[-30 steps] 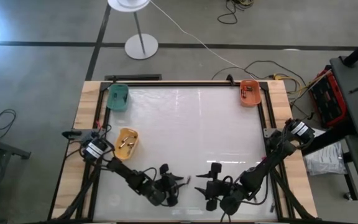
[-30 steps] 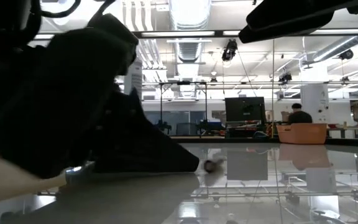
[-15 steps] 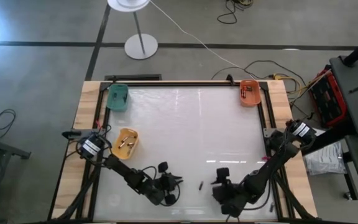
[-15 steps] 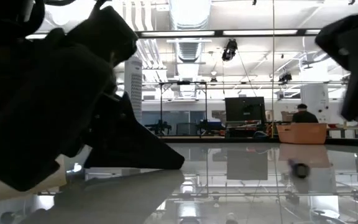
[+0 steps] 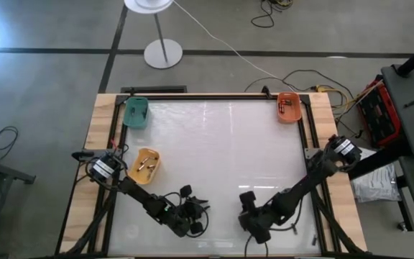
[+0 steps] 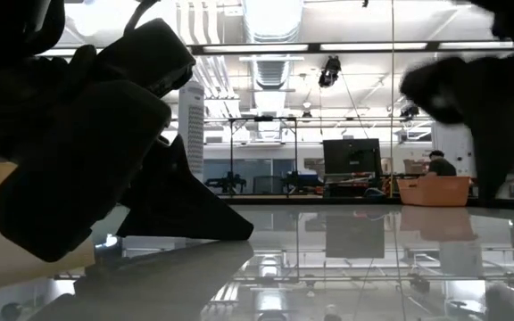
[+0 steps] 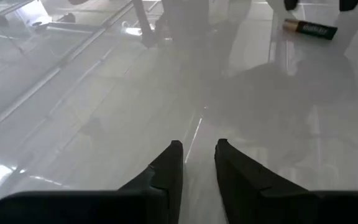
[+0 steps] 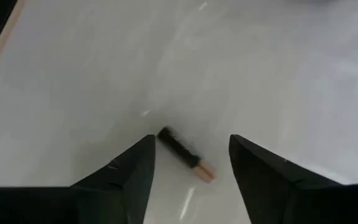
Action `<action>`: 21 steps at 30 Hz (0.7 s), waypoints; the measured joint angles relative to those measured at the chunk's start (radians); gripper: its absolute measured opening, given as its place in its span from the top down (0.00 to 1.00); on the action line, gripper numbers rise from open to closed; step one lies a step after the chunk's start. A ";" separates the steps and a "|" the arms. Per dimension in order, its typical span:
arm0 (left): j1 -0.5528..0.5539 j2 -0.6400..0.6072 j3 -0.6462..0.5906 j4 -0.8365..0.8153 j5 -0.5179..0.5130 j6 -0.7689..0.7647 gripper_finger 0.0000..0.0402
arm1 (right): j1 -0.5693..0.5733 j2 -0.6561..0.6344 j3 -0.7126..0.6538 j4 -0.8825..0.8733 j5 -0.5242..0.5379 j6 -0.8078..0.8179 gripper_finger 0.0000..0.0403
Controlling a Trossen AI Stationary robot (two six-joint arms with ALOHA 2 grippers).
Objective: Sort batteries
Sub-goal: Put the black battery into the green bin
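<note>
One dark battery with a gold end point(image 8: 182, 151) lies flat on the white table near its front edge; the left wrist view also shows this battery point(image 7: 309, 28). My right gripper point(image 8: 191, 140) hangs open just above it, one finger on either side, tipped downward. A little to the battery's left, my left gripper point(image 7: 198, 144) is low over the table, its fingers a narrow gap apart with nothing between them. In the high view, the left gripper point(image 5: 201, 210) and the right gripper point(image 5: 244, 210) face each other.
A yellow bin point(image 5: 146, 165) with several batteries stands at the left. A green bin point(image 5: 136, 111) is at the far left corner. An orange bin point(image 5: 289, 108) with batteries is at the far right corner. The table's wooden rim point(image 5: 99, 144) frames the white surface.
The battery has rolled along the table from beside my left gripper toward the right. My right gripper has turned and tipped down over the battery, staying open. My left gripper has risen slightly.
</note>
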 joint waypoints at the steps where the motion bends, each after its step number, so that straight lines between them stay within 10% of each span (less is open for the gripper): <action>1: -0.002 0.000 0.000 -0.001 -0.001 -0.001 0.81 | -0.008 0.006 0.000 -0.007 -0.044 0.000 0.52; 21: -0.016 -0.041 0.001 0.048 0.000 0.040 0.77 | -0.050 0.184 -0.001 0.015 -0.151 0.085 0.95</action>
